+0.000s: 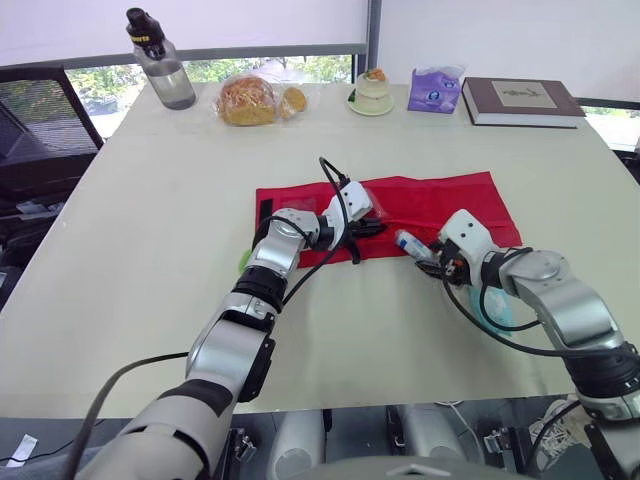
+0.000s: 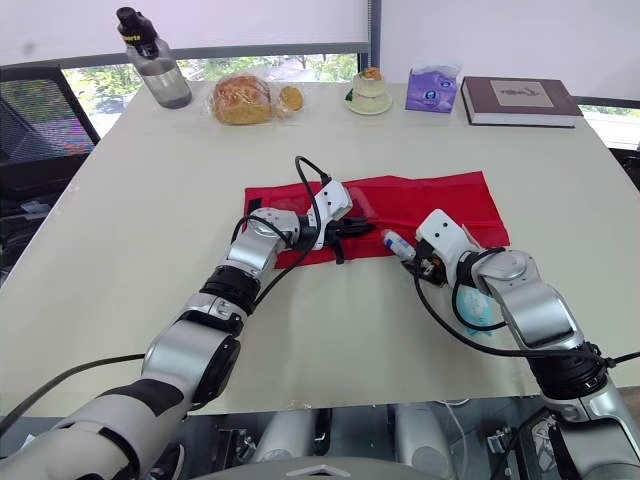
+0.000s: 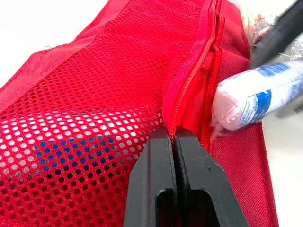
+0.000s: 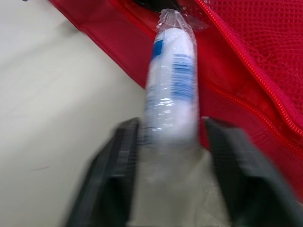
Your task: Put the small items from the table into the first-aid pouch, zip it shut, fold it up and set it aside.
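First-aid pouch (image 1: 440,200), red, lies unfolded at the centre of the table (image 1: 150,250). Left gripper (image 1: 372,228), fingers closed, pinches its zip edge, apparently to hold the mouth open; right gripper (image 1: 428,258) clamps a wrapped bandage roll (image 1: 408,241) aimed at that opening.

On my feed the pale table (image 1: 150,200) carries a red first-aid pouch (image 1: 450,195) spread flat near its middle, and I place everything else from that pouch. Well beyond it, along the far edge, I see a water bottle (image 1: 160,65) off to the left, bagged bread (image 1: 250,100), a small cake on a plate (image 1: 372,92) straight behind, then a purple tissue pack (image 1: 435,90) and a closed book (image 1: 520,100) to the right. Just off the pouch's near left corner lies a small green thing (image 1: 243,261) I cannot identify, and nearer than its right end lies a pale blue item (image 1: 495,312).
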